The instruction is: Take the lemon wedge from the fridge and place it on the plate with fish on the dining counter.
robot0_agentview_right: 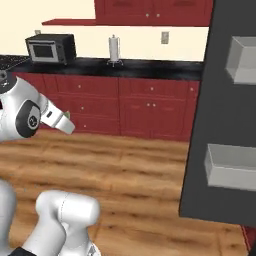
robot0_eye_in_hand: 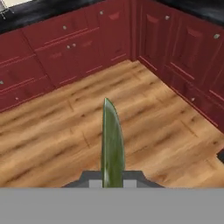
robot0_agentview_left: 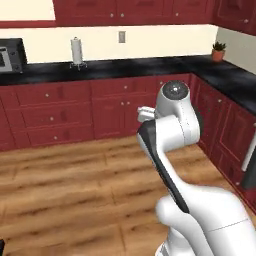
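Note:
The lemon wedge is a thin green-yellow slice standing on edge between my fingertips, seen over the wooden floor in the hand view. My gripper is shut on it. The white hand points away from the base toward the red cabinets; from the right it sits at the left. The fridge door, dark grey with clear bins, stands open at the right. The plate with fish and the dining counter are out of view.
Red base cabinets with a black worktop run along the back wall and turn a corner at the right. A microwave, a paper towel roll and a potted plant stand on it. Wooden floor lies open ahead.

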